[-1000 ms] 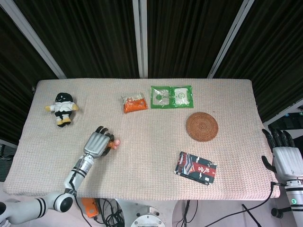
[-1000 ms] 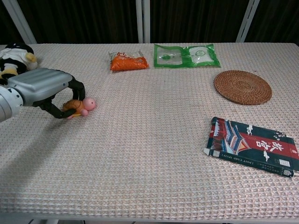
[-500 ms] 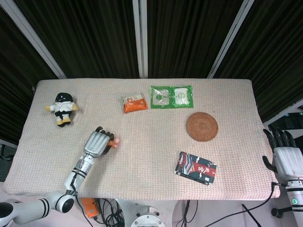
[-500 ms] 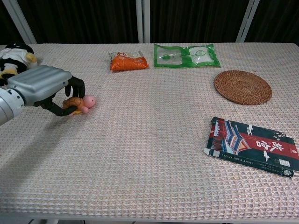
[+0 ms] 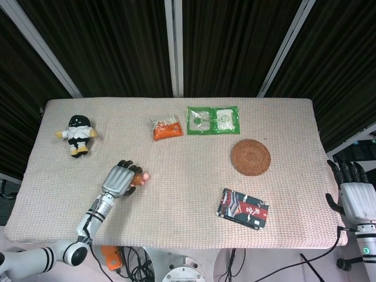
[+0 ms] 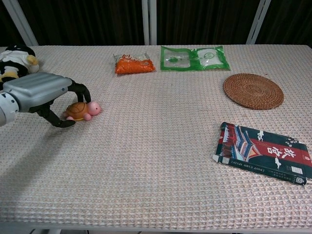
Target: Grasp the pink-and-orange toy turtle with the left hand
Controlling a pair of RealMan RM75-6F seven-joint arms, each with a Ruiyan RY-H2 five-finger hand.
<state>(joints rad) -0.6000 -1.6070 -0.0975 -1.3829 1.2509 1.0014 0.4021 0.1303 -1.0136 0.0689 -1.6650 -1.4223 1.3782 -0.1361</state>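
The pink-and-orange toy turtle [image 5: 140, 177] [image 6: 82, 110] sits on the cloth-covered table near its left front, pink head pointing right. My left hand [image 5: 120, 178] [image 6: 36, 91] is just left of it. Dark fingers [image 6: 79, 90] arch over the orange shell, and the thumb lies low on the cloth to the turtle's left with a small gap. The turtle rests on the table and nothing visibly pinches it. My right hand [image 5: 354, 197] hangs off the table's right edge, fingers straight and apart, holding nothing. It shows only in the head view.
A black-and-white plush doll [image 5: 77, 134] [image 6: 14, 58] lies at the far left. An orange snack packet [image 5: 167, 128] [image 6: 132, 64] and a green packet [image 5: 212, 119] [image 6: 195, 57] lie at the back. A woven coaster [image 5: 251, 157] [image 6: 253, 90] and a dark red box [image 5: 243, 208] [image 6: 263, 152] are on the right.
My left hand has loosened its fingers. The turtle, tucked between them half a second ago, now shows more fully on the cloth.
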